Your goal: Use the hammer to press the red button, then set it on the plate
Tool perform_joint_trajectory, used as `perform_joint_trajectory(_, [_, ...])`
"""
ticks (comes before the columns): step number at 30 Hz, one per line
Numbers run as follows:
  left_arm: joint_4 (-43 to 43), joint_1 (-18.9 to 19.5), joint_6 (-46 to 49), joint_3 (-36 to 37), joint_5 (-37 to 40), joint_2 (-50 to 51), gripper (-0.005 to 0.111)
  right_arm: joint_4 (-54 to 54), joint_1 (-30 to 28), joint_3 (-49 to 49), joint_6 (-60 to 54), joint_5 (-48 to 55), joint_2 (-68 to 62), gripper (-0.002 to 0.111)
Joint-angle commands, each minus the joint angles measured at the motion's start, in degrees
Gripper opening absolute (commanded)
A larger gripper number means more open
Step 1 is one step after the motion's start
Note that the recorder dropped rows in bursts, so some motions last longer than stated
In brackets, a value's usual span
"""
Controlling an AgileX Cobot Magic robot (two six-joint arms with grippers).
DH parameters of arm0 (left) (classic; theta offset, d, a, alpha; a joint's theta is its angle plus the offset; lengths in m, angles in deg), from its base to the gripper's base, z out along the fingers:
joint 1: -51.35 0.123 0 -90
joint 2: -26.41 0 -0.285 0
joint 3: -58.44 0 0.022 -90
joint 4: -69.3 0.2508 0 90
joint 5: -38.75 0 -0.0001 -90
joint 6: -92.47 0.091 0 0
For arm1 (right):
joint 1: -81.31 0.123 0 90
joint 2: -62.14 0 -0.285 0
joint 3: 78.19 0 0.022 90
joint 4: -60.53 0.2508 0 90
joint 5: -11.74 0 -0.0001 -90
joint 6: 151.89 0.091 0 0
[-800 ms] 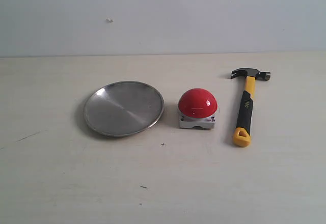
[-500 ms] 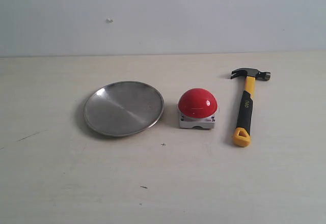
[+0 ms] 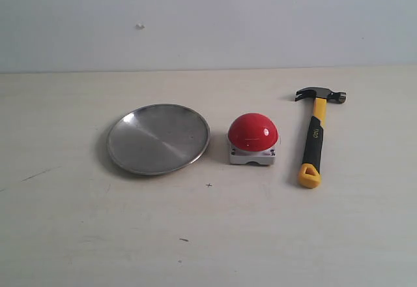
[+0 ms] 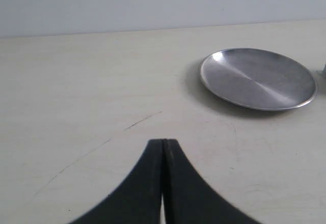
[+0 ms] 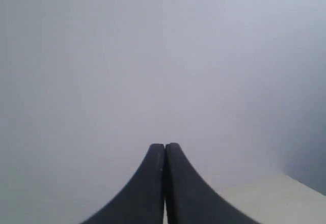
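Note:
The hammer [image 3: 314, 137] lies flat on the table at the right, dark head at the far end, yellow looped tip toward the front. Left of it sits the red button [image 3: 253, 132] on its grey-white base. The silver plate [image 3: 158, 138] rests further left, and it also shows in the left wrist view as the plate [image 4: 257, 78]. Neither arm appears in the exterior view. My left gripper [image 4: 163, 141] is shut with nothing in it, over bare table well short of the plate. My right gripper [image 5: 165, 145] is shut and empty, facing a blank grey wall.
The pale table [image 3: 208, 235] carries a few dark scratches and specks. A corner of table [image 5: 275, 198] shows low in the right wrist view. A grey wall [image 3: 208, 19] runs behind the table's back edge.

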Motion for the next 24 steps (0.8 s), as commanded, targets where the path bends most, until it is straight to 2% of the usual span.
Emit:
perform_joint_trajectory(1, [0.1,0.1,-0.4,0.0,-0.4,-0.5,0.000,3.2,0.2,0.0,6.7,-9.7,0.4,0.000])
perform_joint_trajectory(7, [0.1,0.1,-0.4,0.0,-0.4,-0.5,0.000,0.4,0.2,1.4,26.1,-18.2,0.4,0.000])
perform_joint_trajectory(8, [0.1,0.1,-0.4,0.0,-0.4,-0.5,0.000,-6.3,0.2,5.4,29.6,-16.0,-1.5,0.000])
perform_joint_trajectory(10, [0.1,0.1,-0.4,0.0,-0.4,-0.5,0.000,-10.5,0.2,9.7,32.8,-12.5,-5.4,0.000])
perform_joint_trajectory(15, [0.1,0.1,-0.4,0.0,-0.4,-0.5,0.000,-12.7,0.2,24.4,31.3,-2.8,-25.4,0.000])
perform_joint_trajectory(18, [0.1,0.1,-0.4,0.0,-0.4,-0.5,0.000,-16.6,0.3,39.9,30.4,13.3,-48.3,0.000])
perform_joint_trajectory(19, [0.1,0.1,-0.4,0.0,-0.4,-0.5,0.000,-16.4,0.9,45.5,27.4,22.4,-56.3,0.000])
perform_joint_trajectory(20, [0.1,0.1,-0.4,0.0,-0.4,-0.5,0.000,-15.7,1.6,48.4,24.2,27.0,-60.5,0.000])
perform_joint_trajectory(22, [0.1,0.1,-0.4,0.0,-0.4,-0.5,0.000,-7.7,4.7,57.2,11.1,41.0,-71.1,0.000])
perform_joint_trajectory(24, [0.1,0.1,-0.4,0.0,-0.4,-0.5,0.000,1.5,8.2,63.7,0.1,48.8,-79.1,0.000])
